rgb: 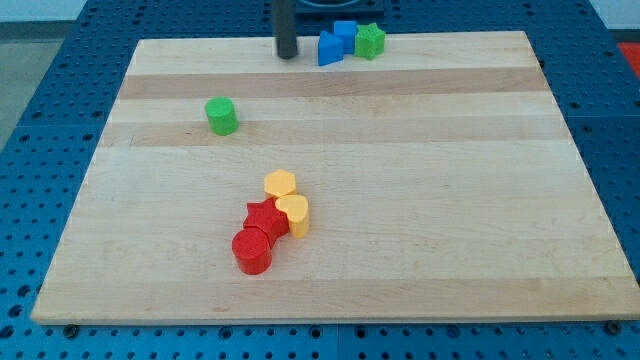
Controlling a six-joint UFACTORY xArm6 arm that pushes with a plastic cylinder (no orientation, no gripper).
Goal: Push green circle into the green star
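The green circle sits on the wooden board at the view's upper left. The green star is at the board's top edge, touching a blue cube on its left. A blue triangle lies just left of that cube. My tip stands at the top edge, left of the blue triangle and a small gap from it. The tip is well above and to the right of the green circle.
A cluster sits at the lower middle: a yellow hexagon, a yellow heart, a red star and a red circle, all touching. The board lies on a blue perforated table.
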